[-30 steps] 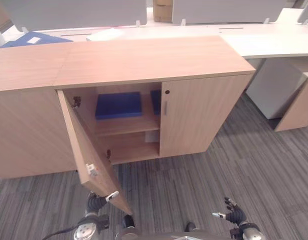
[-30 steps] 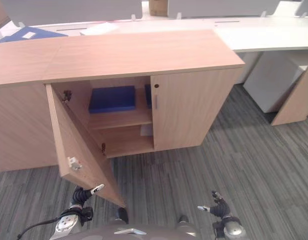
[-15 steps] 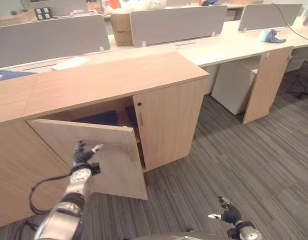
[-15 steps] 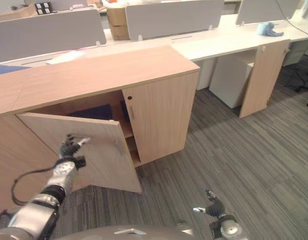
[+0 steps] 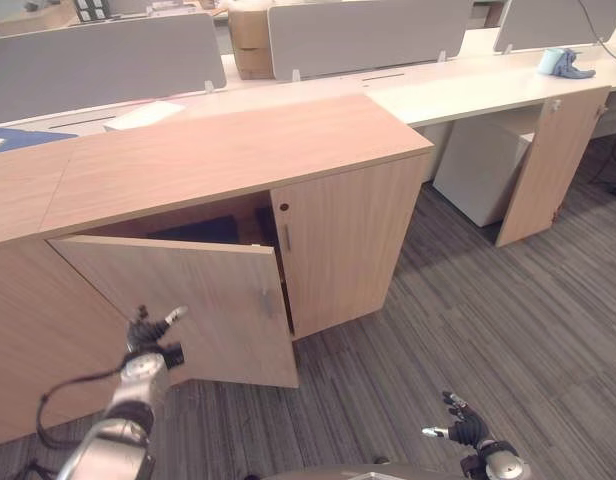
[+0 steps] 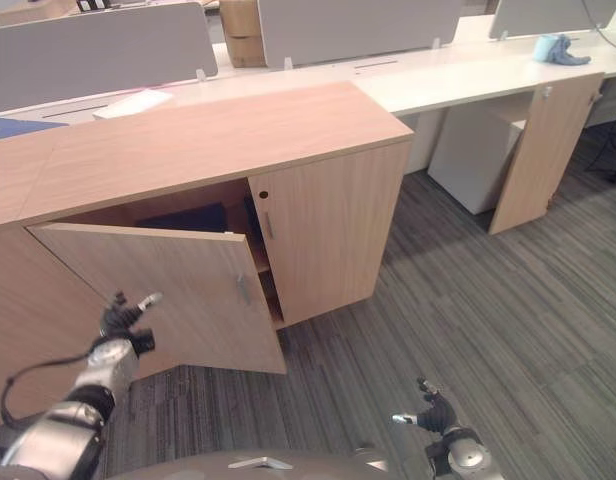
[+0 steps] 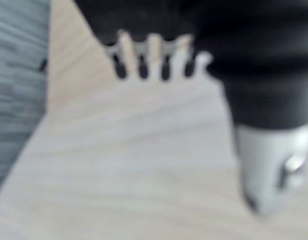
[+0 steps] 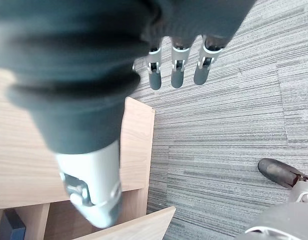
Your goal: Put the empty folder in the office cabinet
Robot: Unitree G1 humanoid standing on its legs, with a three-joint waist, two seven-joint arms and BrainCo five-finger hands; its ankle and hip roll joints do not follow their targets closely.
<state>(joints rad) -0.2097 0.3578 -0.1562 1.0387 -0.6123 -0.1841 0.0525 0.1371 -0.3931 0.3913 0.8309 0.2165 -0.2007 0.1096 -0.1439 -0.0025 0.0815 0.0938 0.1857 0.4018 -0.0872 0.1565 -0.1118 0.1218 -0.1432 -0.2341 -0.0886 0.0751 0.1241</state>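
The head views take in part of the low light-wood office cabinet (image 5: 238, 150) with its left door (image 5: 188, 305) swung partway out and its right door (image 5: 343, 245) shut. The left wrist view just has pale wood grain right up against the fingers, so that hand is at the door face. The right wrist view looks down on grey striped carpet (image 8: 229, 125) and a cabinet edge.

The dark blue flat folder (image 5: 193, 231) is inside on the upper shelf, lying flat, mostly hidden behind the door top. Can't really call its long axis from the sliver visible. Another blue folder corner (image 5: 18, 139) sits on the white desk (image 5: 468, 85) behind the cabinet, far left.

The left hand (image 5: 148, 338) is up at the outside of the open door, fingers spread and fairly straight, nothing gripped. The right hand (image 5: 466, 430) hangs low over the carpet, fingers loosely extended, empty.
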